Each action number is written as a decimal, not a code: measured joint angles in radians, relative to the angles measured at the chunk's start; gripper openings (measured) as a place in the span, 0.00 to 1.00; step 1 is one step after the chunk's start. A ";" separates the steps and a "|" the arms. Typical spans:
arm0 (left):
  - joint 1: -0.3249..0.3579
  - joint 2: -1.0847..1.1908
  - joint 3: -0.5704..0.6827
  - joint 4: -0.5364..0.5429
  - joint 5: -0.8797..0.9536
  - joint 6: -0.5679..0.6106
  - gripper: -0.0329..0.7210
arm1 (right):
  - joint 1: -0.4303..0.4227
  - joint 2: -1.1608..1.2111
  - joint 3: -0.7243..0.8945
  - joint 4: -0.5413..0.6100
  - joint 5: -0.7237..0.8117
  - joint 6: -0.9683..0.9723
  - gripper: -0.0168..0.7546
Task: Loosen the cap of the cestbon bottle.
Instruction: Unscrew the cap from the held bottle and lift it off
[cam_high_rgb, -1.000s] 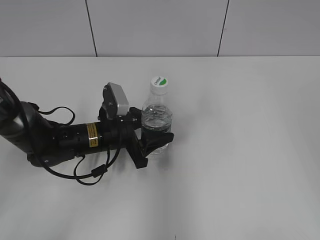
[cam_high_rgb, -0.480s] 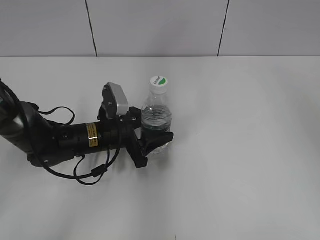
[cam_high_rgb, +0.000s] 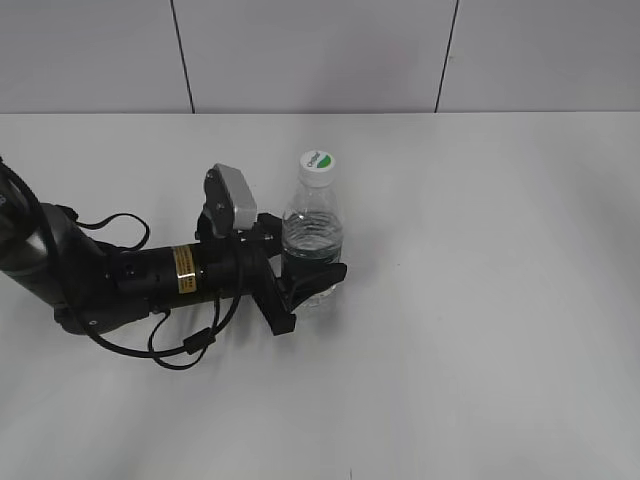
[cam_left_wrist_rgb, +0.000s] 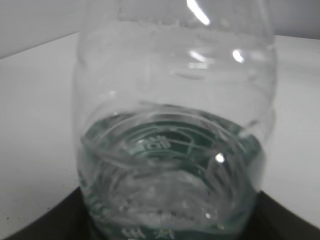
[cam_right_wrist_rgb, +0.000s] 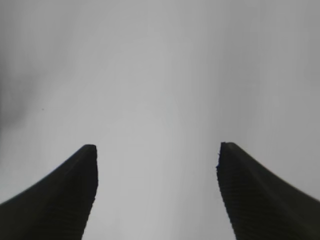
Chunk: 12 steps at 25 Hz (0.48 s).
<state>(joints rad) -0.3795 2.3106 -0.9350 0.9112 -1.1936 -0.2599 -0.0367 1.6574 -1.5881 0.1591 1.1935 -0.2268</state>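
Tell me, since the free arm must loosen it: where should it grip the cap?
Grip the cap's round side wall, coming straight down from above. The bottle stands upright with its cap on top, unobstructed; the left pincer clamps only the lower body.

No text can be read: the cap (cam_high_rgb: 319, 163) lettering and the arm's yellow sticker (cam_high_rgb: 184, 271) are too small.

The cestbon bottle (cam_high_rgb: 313, 235) is clear plastic; the cap (cam_high_rgb: 318, 162) is white with a green leaf-shaped mark on top; the left gripper (cam_high_rgb: 300, 285) is black, its arm bearing a yellow sticker (cam_high_rgb: 184, 270) and a grey camera block (cam_high_rgb: 236, 199); the table (cam_high_rgb: 480, 300) is plain white; the wall (cam_high_rgb: 310, 55) is pale grey with dark seams; the right gripper (cam_right_wrist_rgb: 157, 195) shows dark ribbed fingers (cam_right_wrist_rgb: 65, 200).
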 joint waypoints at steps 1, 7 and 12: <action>0.000 0.000 0.000 -0.001 0.000 0.000 0.59 | 0.007 0.019 -0.013 -0.024 0.007 0.020 0.75; 0.000 0.000 0.000 -0.001 0.000 0.000 0.59 | 0.079 0.065 -0.029 -0.084 0.015 0.058 0.75; 0.000 0.000 0.000 -0.002 0.001 0.000 0.59 | 0.199 0.065 -0.032 -0.116 0.018 0.066 0.75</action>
<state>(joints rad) -0.3795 2.3106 -0.9350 0.9093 -1.1926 -0.2599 0.1622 1.7222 -1.6202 0.0431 1.2111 -0.1603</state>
